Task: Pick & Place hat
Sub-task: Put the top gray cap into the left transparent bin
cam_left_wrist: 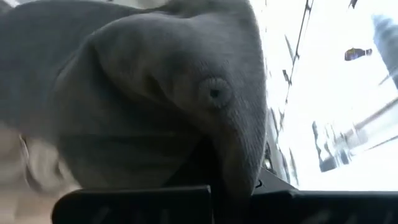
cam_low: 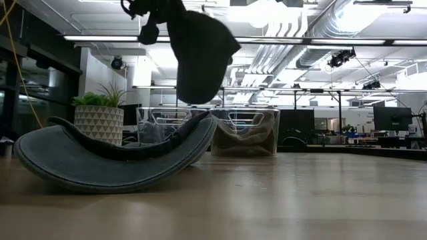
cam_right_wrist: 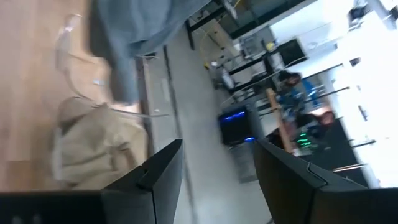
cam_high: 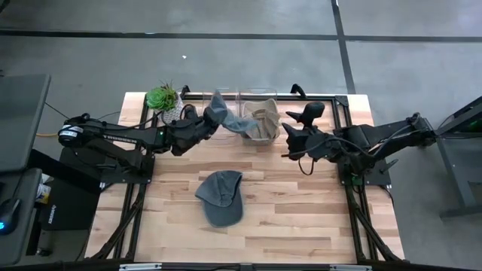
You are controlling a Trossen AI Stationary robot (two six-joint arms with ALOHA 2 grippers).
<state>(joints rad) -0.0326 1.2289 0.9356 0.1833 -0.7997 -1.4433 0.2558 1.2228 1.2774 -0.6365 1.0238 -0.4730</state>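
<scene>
Closest to the table-level camera, a grey cap [cam_low: 110, 160] lies upside-down on the wooden table [cam_high: 301, 218], its brim curving up toward the left. From above, that same cap [cam_high: 221, 196] sits near the middle of the table, well apart from both arms.

Up at the back edge stand two clear plastic bins side by side. Over the left bin [cam_high: 220, 96], the left gripper [cam_high: 202, 123] holds a second grey hat [cam_high: 217, 113] in the air; from table height this hat [cam_low: 200, 53] hangs down from the claw, clear of the table and above the bins. Through the left wrist camera the hat's crown [cam_left_wrist: 155, 93] fills nearly everything, with its top button showing, and the cloth is pinched in the fingers, so the claw is clamped on it.

Inside the right bin [cam_high: 260, 95] rests a beige hat [cam_high: 260, 119], crumpled against the wall; the right wrist camera sees it too [cam_right_wrist: 93, 149].

Over on the right side, the right gripper [cam_high: 290, 135] hovers just beside the right bin, holding nothing. Its two dark fingers [cam_right_wrist: 158, 171] stand spread apart.

To the left of the left bin, at the table's corner, a small potted plant [cam_high: 162, 98] sits in a patterned white pot.
</scene>
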